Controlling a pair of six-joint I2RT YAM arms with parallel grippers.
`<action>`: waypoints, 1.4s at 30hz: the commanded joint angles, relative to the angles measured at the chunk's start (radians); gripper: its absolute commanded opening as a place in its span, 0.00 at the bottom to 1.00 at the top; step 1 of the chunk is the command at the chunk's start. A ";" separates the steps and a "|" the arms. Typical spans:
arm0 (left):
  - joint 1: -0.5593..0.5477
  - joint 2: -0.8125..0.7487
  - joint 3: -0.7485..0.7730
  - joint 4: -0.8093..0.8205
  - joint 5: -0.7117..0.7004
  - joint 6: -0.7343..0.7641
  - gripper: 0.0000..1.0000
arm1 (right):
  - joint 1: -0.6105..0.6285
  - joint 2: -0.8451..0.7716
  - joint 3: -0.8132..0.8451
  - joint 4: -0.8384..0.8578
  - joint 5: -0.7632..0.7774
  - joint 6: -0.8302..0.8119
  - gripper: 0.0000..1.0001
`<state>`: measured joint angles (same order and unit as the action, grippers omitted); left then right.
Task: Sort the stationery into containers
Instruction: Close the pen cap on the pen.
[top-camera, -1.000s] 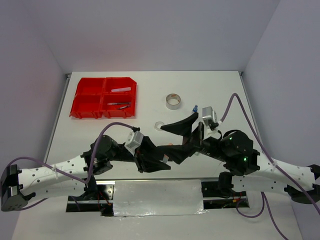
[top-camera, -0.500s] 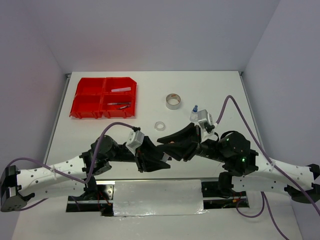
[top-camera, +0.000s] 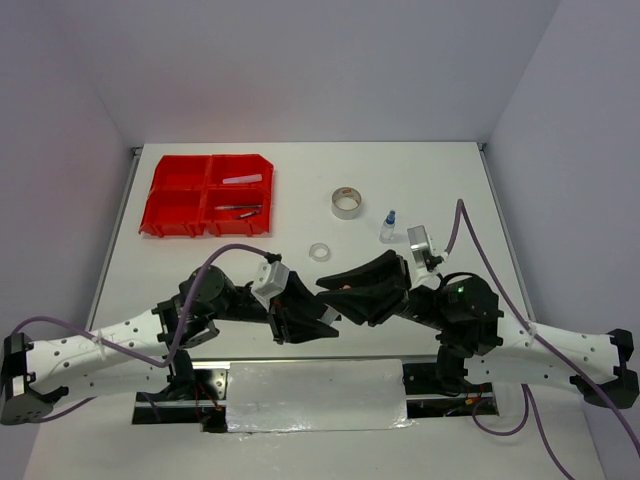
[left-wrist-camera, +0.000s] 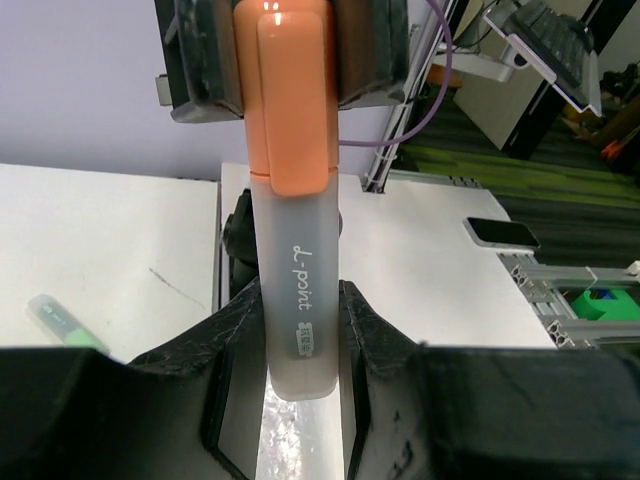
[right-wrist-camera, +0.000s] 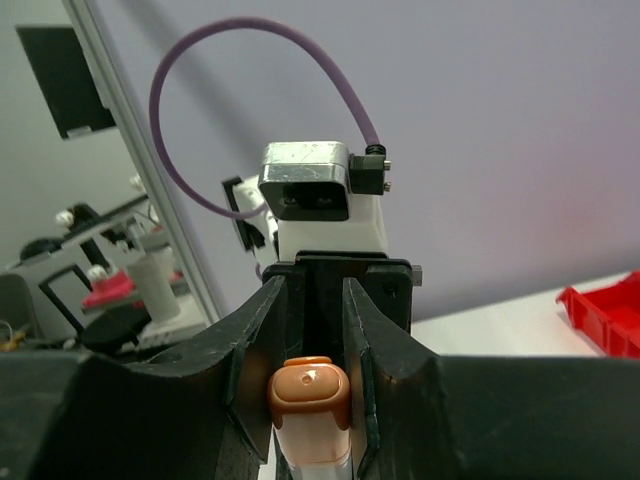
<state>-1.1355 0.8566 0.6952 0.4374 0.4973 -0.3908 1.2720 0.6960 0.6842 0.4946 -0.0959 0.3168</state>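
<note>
Above the near edge of the counter (top-camera: 440, 180), an orange-capped marker (left-wrist-camera: 295, 250) hangs between the two arms. The left jaws are clenched on its grey barrel, and the right jaws are clamped on its orange cap. At the far left sits the red organiser tray (top-camera: 150, 225), with thin dark pens (top-camera: 238, 209) in its near right compartment. A grey tape roll (top-camera: 347, 202), clear tape ring (top-camera: 320, 252) and blue-capped bottle (top-camera: 388, 228) stand apart mid-counter.

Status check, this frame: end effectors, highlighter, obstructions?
Left end effector shut on orange-capped highlighter barrel; right end effector shut on its cap. Clear tape ring lies just ahead.
</note>
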 joint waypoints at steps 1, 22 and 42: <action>-0.007 -0.039 0.138 0.172 0.057 0.127 0.00 | -0.011 0.062 -0.098 -0.033 -0.013 0.102 0.00; 0.262 0.025 0.302 0.271 0.332 0.026 0.00 | -0.123 0.401 -0.365 0.261 -0.211 0.297 0.00; 0.411 -0.028 0.241 0.233 0.331 0.012 0.00 | -0.128 0.497 -0.281 0.170 -0.188 0.248 0.00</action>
<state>-0.7357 0.9173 0.8471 0.0895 0.9512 -0.4484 1.1034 1.1095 0.4816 1.3170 -0.0952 0.6067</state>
